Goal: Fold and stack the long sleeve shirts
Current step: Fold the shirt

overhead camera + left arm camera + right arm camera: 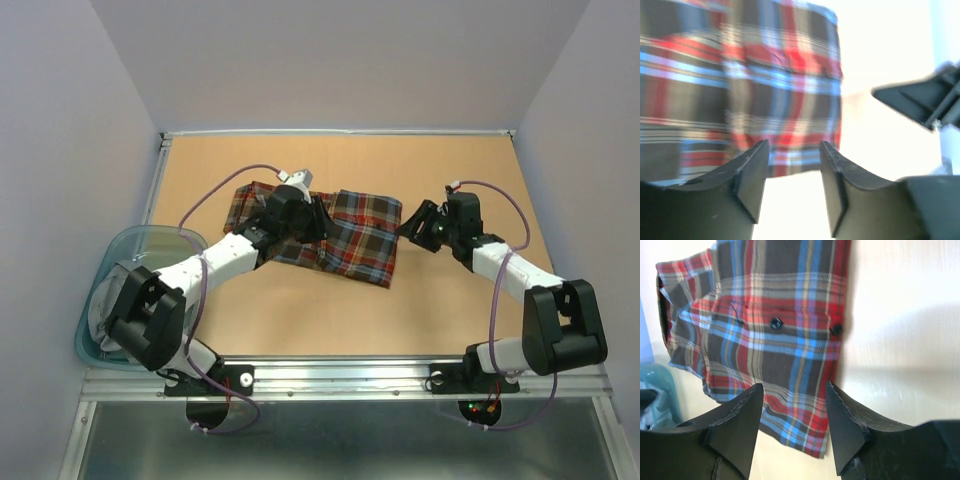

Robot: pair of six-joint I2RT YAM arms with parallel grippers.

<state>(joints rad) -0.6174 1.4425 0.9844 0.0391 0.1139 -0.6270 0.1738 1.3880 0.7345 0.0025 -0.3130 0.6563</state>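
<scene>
**Overhead and wrist views of a two-arm folding station.** The plaid shirt [352, 238] is shown folded into a rough rectangle and laid flat near the middle of the table [450, 320]. Its left part is covered in the overhead view by the wrist of the left arm [215, 262], so the fold there cannot be made out. The left gripper [792, 150] is held over the shirt's left half with its fingers spread and nothing between them. In its own view the cloth is blurred and the bare table is washed out to white. The right gripper [794, 392] is held just beside the shirt's right edge, likewise spread and empty. Neither gripper touches the cloth. Two dark buttons [776, 323] are seen in the right wrist view, where part of the shirt's near edge is hidden behind the fingers. A translucent bin [150, 238] stands at the left of the table. It holds grey cloth [100, 300] that is largely hidden by the left arm's base and cannot be identified.
</scene>
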